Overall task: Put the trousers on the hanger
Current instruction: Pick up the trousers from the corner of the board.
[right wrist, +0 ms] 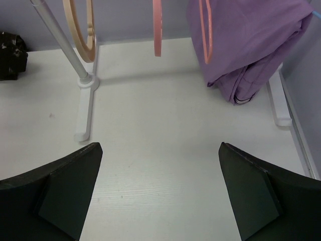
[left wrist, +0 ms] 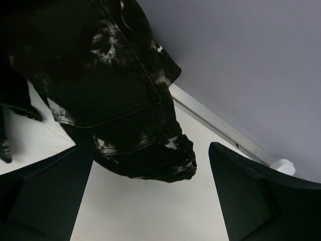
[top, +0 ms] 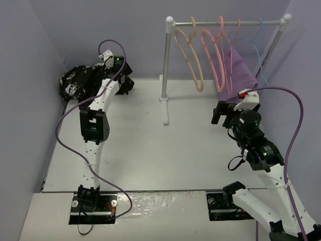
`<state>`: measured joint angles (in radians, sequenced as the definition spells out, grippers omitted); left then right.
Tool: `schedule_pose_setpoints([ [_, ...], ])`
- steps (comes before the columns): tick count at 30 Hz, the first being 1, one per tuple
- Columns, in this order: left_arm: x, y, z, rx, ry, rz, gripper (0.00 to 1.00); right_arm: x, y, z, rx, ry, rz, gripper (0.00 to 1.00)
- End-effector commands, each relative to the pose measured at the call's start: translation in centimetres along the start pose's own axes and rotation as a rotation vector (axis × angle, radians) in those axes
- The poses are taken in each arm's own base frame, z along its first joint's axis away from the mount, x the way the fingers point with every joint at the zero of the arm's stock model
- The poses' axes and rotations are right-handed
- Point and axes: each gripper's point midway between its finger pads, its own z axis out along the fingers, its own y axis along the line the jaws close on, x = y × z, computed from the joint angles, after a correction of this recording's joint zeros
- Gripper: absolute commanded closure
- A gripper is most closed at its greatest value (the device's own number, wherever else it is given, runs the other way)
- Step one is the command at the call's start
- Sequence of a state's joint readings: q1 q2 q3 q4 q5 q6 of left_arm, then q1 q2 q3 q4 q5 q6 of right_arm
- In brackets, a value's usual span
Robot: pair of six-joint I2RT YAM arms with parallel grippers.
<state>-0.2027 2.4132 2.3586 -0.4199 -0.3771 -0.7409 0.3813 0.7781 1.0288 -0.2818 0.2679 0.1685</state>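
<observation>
The floppy black fabric trousers blotched with white speckles [top: 80,81] lie crumpled in the far-left corner of the white bench [top: 150,150], just ahead of the wide-open, empty left fingers [left wrist: 45,196]. The thick beige plastic hanger [top: 193,55] hangs on the grey metal rail [top: 225,23]. The right fingers [right wrist: 251,196] gape wide and hold nothing.

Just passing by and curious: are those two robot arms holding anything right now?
Left gripper: open, right at the trousers, not gripping them.
Right gripper: open, holding nothing.
</observation>
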Motion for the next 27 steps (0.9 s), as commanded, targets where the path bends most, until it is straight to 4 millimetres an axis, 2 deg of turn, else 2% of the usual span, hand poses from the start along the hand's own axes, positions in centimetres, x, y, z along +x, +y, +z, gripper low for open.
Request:
schedule_pose_setpoints([
  [1, -4.6, -2.1, -0.6, -0.006, -0.156, -0.05, 0.03, -0.9, 0.7, 0.7, -0.013, -0.032, 0.042, 0.0],
  [7, -3.5, -1.0, 1.9, -0.058, -0.199, -0.029, 0.03, -0.4, 0.6, 0.8, -0.004, -0.023, 0.034, 0.0],
  [10, -2.2, -0.5, 2.9, -0.073, -0.183, 0.016, 0.03, -0.2, 0.5, 0.9, 0.0, -0.018, 0.03, 0.0],
  [12, -1.4, -0.1, 3.3, -0.077, -0.16, 0.038, 0.09, -0.1, 0.5, 0.9, 0.001, -0.017, 0.029, 0.0],
  [14, -1.1, 0.1, 3.2, -0.076, -0.145, 0.063, 0.33, -0.1, 0.5, 1.0, 0.001, -0.017, 0.026, 0.0],
  [17, -1.2, 0.5, 2.6, -0.08, -0.14, 0.084, 0.84, -0.2, 0.6, 0.9, -0.009, -0.017, 0.027, 0.0],
  [19, -2.0, 0.5, 1.9, -0.076, -0.144, 0.1, 1.0, -0.2, 0.8, 0.8, -0.018, -0.019, 0.027, 0.0],
  [21, -2.5, 0.6, 1.1, -0.07, -0.139, 0.125, 1.0, -0.3, 1.0, 0.7, -0.031, -0.019, 0.026, 0.0],
  [23, -3.9, 0.5, -0.5, -0.066, -0.143, 0.14, 1.0, -0.5, 1.0, 0.5, -0.04, -0.026, 0.024, 0.0],
  [25, -5.9, 0.0, -3.3, -0.035, -0.151, 0.14, 1.0, -0.9, 1.4, 0.2, -0.068, -0.034, 0.013, 0.0],
  [27, -8.3, -1.1, -7.3, 0.035, -0.178, 0.132, 1.0, -1.6, 1.9, 0.0, -0.098, -0.045, 0.009, 0.0],
])
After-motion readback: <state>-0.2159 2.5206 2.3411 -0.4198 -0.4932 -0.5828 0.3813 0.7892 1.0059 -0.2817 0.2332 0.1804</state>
